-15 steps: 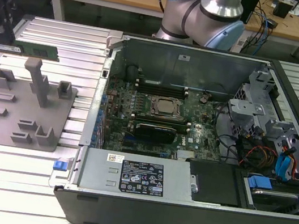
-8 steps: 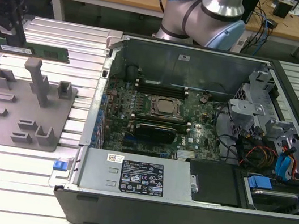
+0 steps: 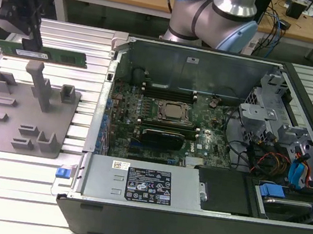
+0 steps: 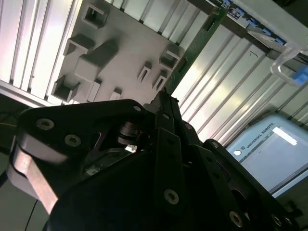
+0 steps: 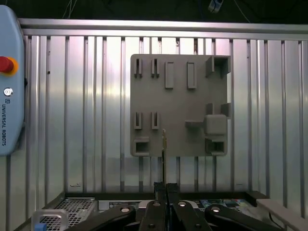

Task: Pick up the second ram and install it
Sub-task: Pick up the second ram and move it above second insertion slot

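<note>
In the exterior view my gripper (image 3: 32,46) hangs at the far left, shut on the second ram (image 3: 64,58). It is a long green stick, held level and lifted above the grey holder plate (image 3: 11,123). In the first wrist view the ram (image 5: 164,143) appears edge-on, reaching out from the gripper (image 5: 163,185) over the plate (image 5: 183,103). The second wrist view has the green stick (image 4: 197,45) running out past the fingers (image 4: 166,103). The black memory slots (image 3: 170,89) lie behind the CPU socket (image 3: 173,112) in the open computer case.
The open computer case (image 3: 187,218) fills the exterior view's middle and right, with a black expansion card (image 3: 168,138), cables and drive bays. The holder plate carries upright posts (image 3: 41,82). A teach pendant (image 5: 9,82) lies beside the ribbed table. The arm's base (image 3: 212,15) stands behind the case.
</note>
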Motion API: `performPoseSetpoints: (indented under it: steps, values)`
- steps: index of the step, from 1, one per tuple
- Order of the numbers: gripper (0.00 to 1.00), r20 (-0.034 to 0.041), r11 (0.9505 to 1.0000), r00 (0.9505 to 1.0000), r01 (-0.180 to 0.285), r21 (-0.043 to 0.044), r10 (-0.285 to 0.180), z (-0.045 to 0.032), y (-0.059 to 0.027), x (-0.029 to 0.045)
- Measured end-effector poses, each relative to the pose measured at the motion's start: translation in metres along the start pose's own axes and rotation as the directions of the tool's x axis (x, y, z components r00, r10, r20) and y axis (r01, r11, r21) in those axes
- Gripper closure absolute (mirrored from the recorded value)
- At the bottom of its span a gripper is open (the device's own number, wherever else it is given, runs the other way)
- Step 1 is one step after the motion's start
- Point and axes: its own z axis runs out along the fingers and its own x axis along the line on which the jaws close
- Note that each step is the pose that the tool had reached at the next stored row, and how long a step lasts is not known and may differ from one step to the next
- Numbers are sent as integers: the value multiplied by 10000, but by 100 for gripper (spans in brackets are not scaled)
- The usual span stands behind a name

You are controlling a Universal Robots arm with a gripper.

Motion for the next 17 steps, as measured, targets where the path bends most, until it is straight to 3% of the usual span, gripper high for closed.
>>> performPoseSetpoints:
  steps: [4, 11, 17]
  values:
    - [91, 1, 10000, 10000, 1, 0, -1, -5, -131, 1]
    - [91, 0, 10000, 10000, 0, 0, 0, -20, -489, 2]
    - [91, 0, 10000, 10000, 1, 0, -1, -28, -698, 2]
